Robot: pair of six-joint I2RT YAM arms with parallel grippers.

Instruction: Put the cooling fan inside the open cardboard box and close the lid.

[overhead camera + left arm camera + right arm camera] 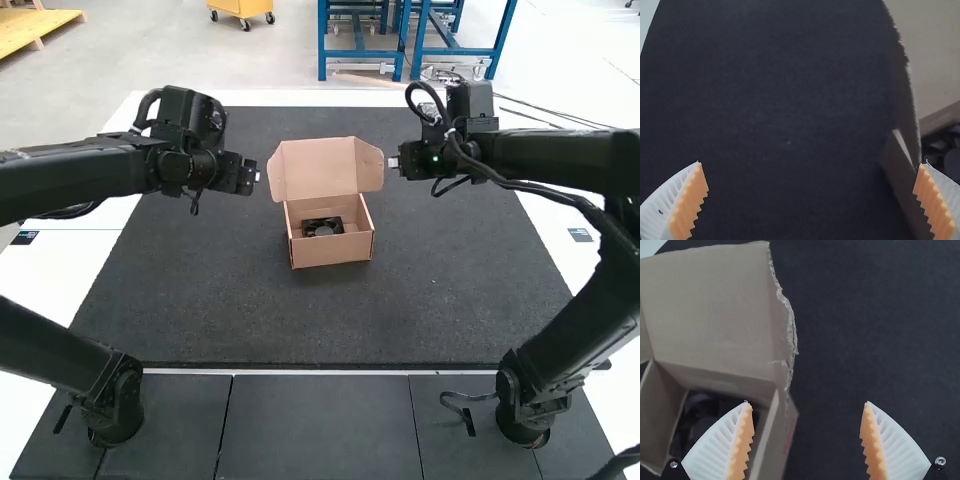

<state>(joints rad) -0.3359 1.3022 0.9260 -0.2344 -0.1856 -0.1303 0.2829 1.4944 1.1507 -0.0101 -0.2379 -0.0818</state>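
Well, left gripper (810, 166) had its white ribbed fingers (687, 200) w/ orange pads spread wide, nothing btw. them but the black mat (780, 100) below and, by the right finger, some of the box's cardboard. From above, left gripper (256, 178) hung just beside the left side flap of the raised lid (320, 168); touching or not, couldn't tell. Right gripper (806, 404) was also wide open & empty. One of its fingers (735, 445) sat over the open top of the cardboard box (657, 410), the other over the mat, w/ the box's side wall running btw. them. In the high view, right gripper (393, 165) was at the lid's right side flap, opp. the left one. Cardboard box (332, 248) stood upright approx. mid-mat, lid up & leaning back, side flaps sticking out. Cooling fan (325, 227), black, lay flat inside on the box bottom; in the right wrist view it was a dark shape (700, 415) in the box. Mat covered most of the white table (30, 270). Both arms came in from the sides, roughly level w/ the lid.
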